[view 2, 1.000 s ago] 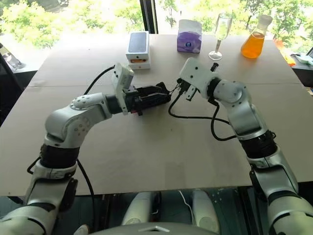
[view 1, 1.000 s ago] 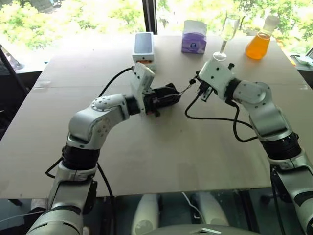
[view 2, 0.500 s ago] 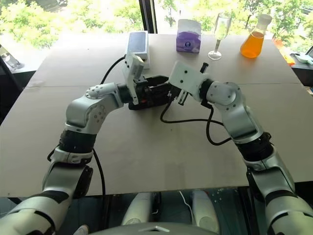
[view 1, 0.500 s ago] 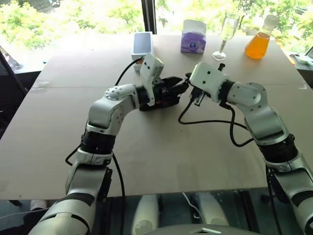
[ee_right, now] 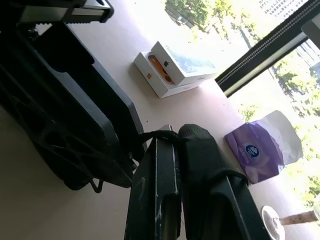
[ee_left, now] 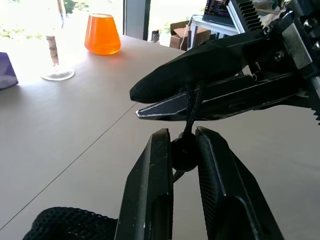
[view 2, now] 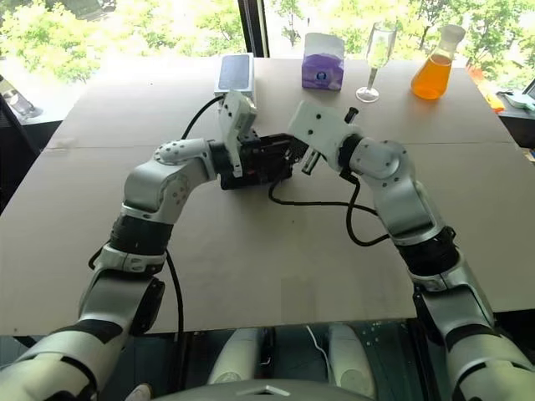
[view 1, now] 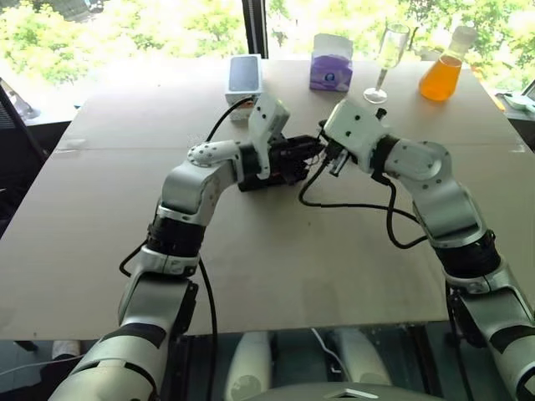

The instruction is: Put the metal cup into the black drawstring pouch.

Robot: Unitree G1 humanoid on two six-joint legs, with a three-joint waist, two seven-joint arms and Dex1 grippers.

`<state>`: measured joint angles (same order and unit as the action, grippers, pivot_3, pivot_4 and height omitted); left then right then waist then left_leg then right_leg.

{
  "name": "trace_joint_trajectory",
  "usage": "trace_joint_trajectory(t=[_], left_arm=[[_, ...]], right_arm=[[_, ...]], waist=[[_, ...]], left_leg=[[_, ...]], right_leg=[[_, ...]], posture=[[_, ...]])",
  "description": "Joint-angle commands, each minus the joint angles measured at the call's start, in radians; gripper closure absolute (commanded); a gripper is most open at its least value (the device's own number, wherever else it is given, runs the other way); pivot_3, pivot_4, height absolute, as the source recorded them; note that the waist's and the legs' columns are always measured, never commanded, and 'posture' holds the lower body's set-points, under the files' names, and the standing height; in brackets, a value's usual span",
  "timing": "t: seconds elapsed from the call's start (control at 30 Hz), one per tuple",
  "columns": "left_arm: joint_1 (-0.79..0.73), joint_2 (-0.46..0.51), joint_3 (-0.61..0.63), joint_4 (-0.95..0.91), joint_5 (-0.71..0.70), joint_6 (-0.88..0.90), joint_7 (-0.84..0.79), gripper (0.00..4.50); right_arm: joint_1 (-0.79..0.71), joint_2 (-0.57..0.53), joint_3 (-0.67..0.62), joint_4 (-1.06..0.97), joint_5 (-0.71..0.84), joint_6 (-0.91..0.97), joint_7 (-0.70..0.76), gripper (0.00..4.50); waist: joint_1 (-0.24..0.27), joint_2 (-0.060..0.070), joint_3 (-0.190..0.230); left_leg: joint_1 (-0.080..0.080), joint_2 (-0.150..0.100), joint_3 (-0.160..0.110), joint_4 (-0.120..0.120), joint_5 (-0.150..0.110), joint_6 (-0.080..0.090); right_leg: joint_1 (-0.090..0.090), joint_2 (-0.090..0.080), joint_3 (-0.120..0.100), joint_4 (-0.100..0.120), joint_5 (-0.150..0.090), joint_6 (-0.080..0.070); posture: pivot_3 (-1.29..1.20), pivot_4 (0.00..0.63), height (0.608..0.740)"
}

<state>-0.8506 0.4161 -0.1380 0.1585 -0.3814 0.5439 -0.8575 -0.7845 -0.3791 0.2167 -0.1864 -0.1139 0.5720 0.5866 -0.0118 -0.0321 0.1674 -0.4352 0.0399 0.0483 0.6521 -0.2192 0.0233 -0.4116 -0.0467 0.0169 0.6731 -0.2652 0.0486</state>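
Observation:
The black drawstring pouch (view 1: pixel 269 174) is bunched under my left hand at mid-table; its fabric also shows in the left wrist view (ee_left: pixel 70 225). A thin black cord (ee_left: pixel 190 107) runs from it through a round black stopper (ee_left: pixel 184 152). My left gripper (ee_left: pixel 184 135) is shut on that stopper. My right gripper (ee_right: pixel 175 131) faces it tip to tip and is shut on the cord just past the stopper. Both grippers meet above the table (view 1: pixel 320 150). The metal cup is hidden.
At the far edge stand a white phone box (view 1: pixel 245 77), a purple tissue pack (view 1: pixel 331 68), a tall stemmed glass (view 1: pixel 389 58) and a flask of orange liquid (view 1: pixel 440 75). A black cable (view 1: pixel 351 205) loops over the table under my right arm.
My left hand has moved forward and right up to the right gripper, and its fingers have closed in on the cord stopper. The right gripper stays shut on the cord.

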Motion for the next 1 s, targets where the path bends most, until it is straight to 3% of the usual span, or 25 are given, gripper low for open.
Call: trace_joint_trajectory(t=[0.03,0.17,0.3,0.5,0.53,0.6,0.63,0.7,0.73,0.77,0.83,0.93,1.0], left_arm=[[-0.005,0.04,-0.053,0.139,0.12,-0.049,0.0,4.33],[-0.029,0.045,-0.06,0.237,0.158,-0.041,-0.006,4.33],[-0.034,0.048,-0.084,0.287,0.2,-0.057,-0.012,4.33],[-0.022,0.014,-0.061,0.291,0.187,-0.099,0.007,4.33],[-0.004,0.018,-0.054,0.252,0.13,-0.075,-0.074,4.33],[0.024,-0.003,0.023,0.18,0.031,-0.025,-0.088,3.29],[0.043,-0.001,0.049,0.129,-0.006,0.012,-0.092,2.8],[0.075,-0.019,0.127,0.025,-0.111,0.127,-0.053,2.16],[0.085,-0.031,0.166,-0.019,-0.166,0.192,-0.031,1.51],[0.096,-0.045,0.211,-0.061,-0.212,0.245,0.011,1.32],[0.129,-0.068,0.312,-0.149,-0.307,0.341,0.107,0.47],[0.245,-0.078,0.398,-0.327,-0.305,0.326,0.25,0.47],[0.342,-0.104,0.433,-0.421,-0.285,0.222,0.283,0.47]], right_arm=[[-0.015,-0.003,-0.229,0.036,0.045,0.058,-0.133,4.5],[0.01,-0.03,-0.394,0.144,0.095,0.074,-0.223,4.5],[0.077,-0.098,-0.461,0.24,0.114,0.049,-0.253,4.5],[0.201,-0.097,-0.412,0.213,0.205,0.036,-0.171,4.5],[0.246,-0.103,-0.361,0.163,0.231,0.016,-0.1,4.5],[0.301,-0.111,-0.306,0.113,0.25,0.01,-0.039,4.5],[0.332,-0.118,-0.288,0.096,0.262,0.001,-0.006,3.98],[0.386,-0.135,-0.285,0.069,0.286,-0.01,0.037,3.55],[0.406,-0.143,-0.285,0.059,0.294,-0.018,0.053,2.91],[0.432,-0.152,-0.298,0.042,0.315,-0.026,0.076,2.7],[0.494,-0.173,-0.33,-0.001,0.352,-0.035,0.113,1.71],[0.611,-0.205,-0.396,-0.08,0.407,-0.084,0.159,0.45],[0.683,-0.203,-0.438,-0.13,0.443,-0.165,0.19,0.45]], waist=[[0.003,0.0,0.0],[0.004,0.0,0.0],[0.001,0.001,0.0],[-0.006,0.003,0.001],[-0.006,0.003,0.001],[-0.007,0.004,0.001],[-0.007,0.004,0.001],[-0.005,0.004,0.001],[-0.004,0.004,0.001],[-0.001,0.004,0.001],[0.001,0.004,0.001],[0.001,0.004,0.001],[-0.002,0.004,0.001]], left_leg=[[0.0,0.0,0.0,0.0,0.0,-0.001],[0.0,0.0,0.0,0.0,0.0,0.001],[-0.002,0.0,0.001,0.0,-0.001,0.002],[-0.001,0.0,0.001,0.0,-0.001,0.002],[-0.001,0.0,0.001,0.0,-0.001,0.002],[-0.001,0.0,0.001,-0.001,-0.001,0.002],[-0.001,0.001,0.001,-0.001,-0.001,0.002],[-0.001,0.001,0.001,0.0,-0.001,0.002],[-0.001,0.001,0.001,0.001,-0.001,0.002],[-0.001,0.001,0.0,0.002,-0.001,0.002],[-0.001,0.001,-0.001,0.003,-0.001,0.003],[0.0,0.001,-0.001,0.003,-0.002,0.003],[0.002,0.001,0.0,0.002,-0.002,0.003]], right_leg=[[0.0,0.0,0.0,0.0,0.0,0.0],[0.0,0.0,0.0,0.0,0.0,0.0],[-0.001,0.0,-0.001,-0.001,0.0,0.0],[-0.001,0.0,0.001,-0.001,0.0,0.0],[-0.001,0.0,0.001,0.0,0.0,0.0],[-0.001,0.001,0.002,0.0,0.0,0.0],[-0.001,0.001,0.002,0.0,0.0,0.0],[-0.001,0.001,0.002,0.0,0.0,0.0],[-0.001,0.001,0.001,0.0,0.0,0.0],[-0.001,0.001,0.001,0.001,0.0,0.0],[0.0,0.0,0.001,0.002,0.0,0.0],[0.002,0.0,0.001,0.003,0.0,0.001],[0.002,0.0,0.001,0.003,0.0,0.0]], posture=[[0.0,0.15,0.74],[0.0,0.15,0.74],[0.0,0.15,0.74],[0.0,0.15,0.74],[0.0,0.15,0.74],[0.0,0.15,0.74],[0.0,0.15,0.74],[0.0,0.15,0.74],[0.0,0.15,0.74],[0.0,0.15,0.74],[0.0,0.15,0.74],[0.0,0.15,0.74],[0.0,0.15,0.74]])
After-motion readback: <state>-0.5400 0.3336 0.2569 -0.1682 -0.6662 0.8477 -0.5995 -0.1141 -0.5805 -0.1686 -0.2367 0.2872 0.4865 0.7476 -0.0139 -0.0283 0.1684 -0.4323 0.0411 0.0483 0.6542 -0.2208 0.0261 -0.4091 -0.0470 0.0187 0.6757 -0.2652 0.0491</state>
